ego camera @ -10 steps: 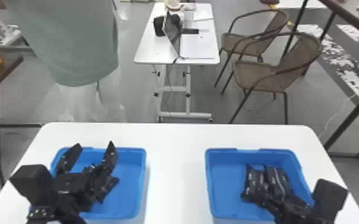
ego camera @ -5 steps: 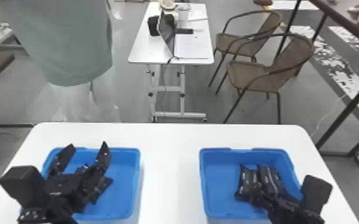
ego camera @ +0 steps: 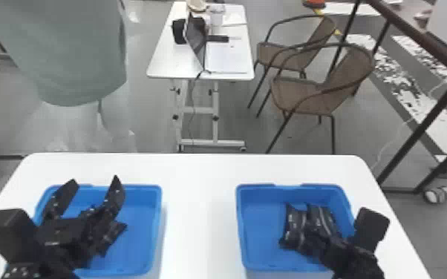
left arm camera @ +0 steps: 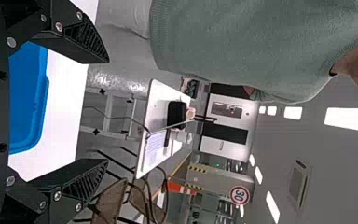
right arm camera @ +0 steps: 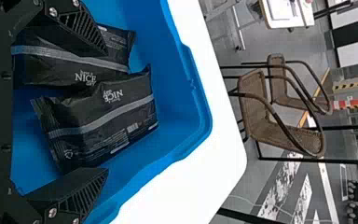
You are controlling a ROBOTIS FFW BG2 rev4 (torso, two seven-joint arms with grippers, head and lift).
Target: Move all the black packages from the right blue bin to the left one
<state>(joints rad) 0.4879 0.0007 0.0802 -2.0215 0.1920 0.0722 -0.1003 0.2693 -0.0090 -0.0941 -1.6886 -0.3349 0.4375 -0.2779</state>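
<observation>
Black packages (right arm camera: 102, 119) — wrinkled, striped — share the right blue bin (right arm camera: 179, 116).

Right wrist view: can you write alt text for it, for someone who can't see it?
Two black packages lie side by side in the right blue bin, with the right gripper open over the bin. Beyond are the white table and two brown woven chairs.
</observation>
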